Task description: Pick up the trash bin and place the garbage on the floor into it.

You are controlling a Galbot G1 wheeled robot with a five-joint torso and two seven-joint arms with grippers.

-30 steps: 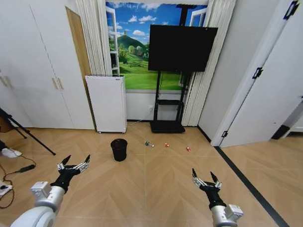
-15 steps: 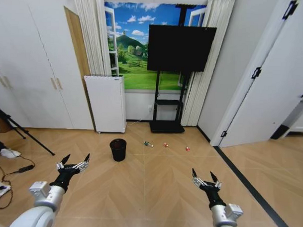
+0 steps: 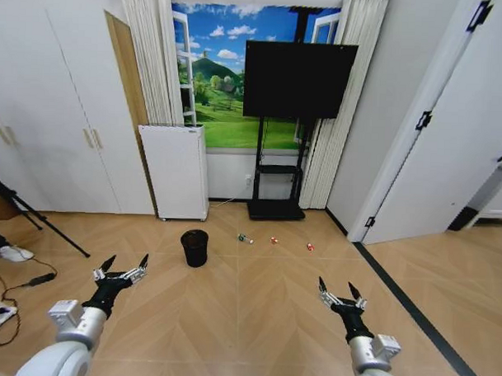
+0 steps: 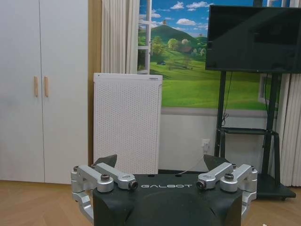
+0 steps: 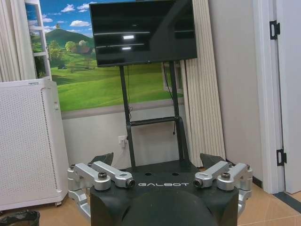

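The trash bin (image 3: 194, 248), small, black and round, stands upright on the wooden floor ahead, a bit left of centre; its rim (image 5: 19, 217) also peeks into the right wrist view. The garbage lies to its right in a loose row: a small clear bottle (image 3: 244, 238) and two red-and-white wrappers (image 3: 274, 240) (image 3: 310, 247). My left gripper (image 3: 124, 267) is open, held forward at the lower left, well short of the bin. My right gripper (image 3: 336, 288) is open at the lower right, far from the litter. Nothing is held by either.
A tall white perforated appliance (image 3: 175, 171) stands against the back wall behind the bin. A black TV on a stand (image 3: 279, 210) is to its right. A tripod leg (image 3: 56, 229) and cables (image 3: 21, 289) lie at the left. A white door (image 3: 451, 137) is on the right.
The whole head view has shifted slightly; the bin and litter sit a touch farther left in the picture. Both grippers stay open in the same pose.
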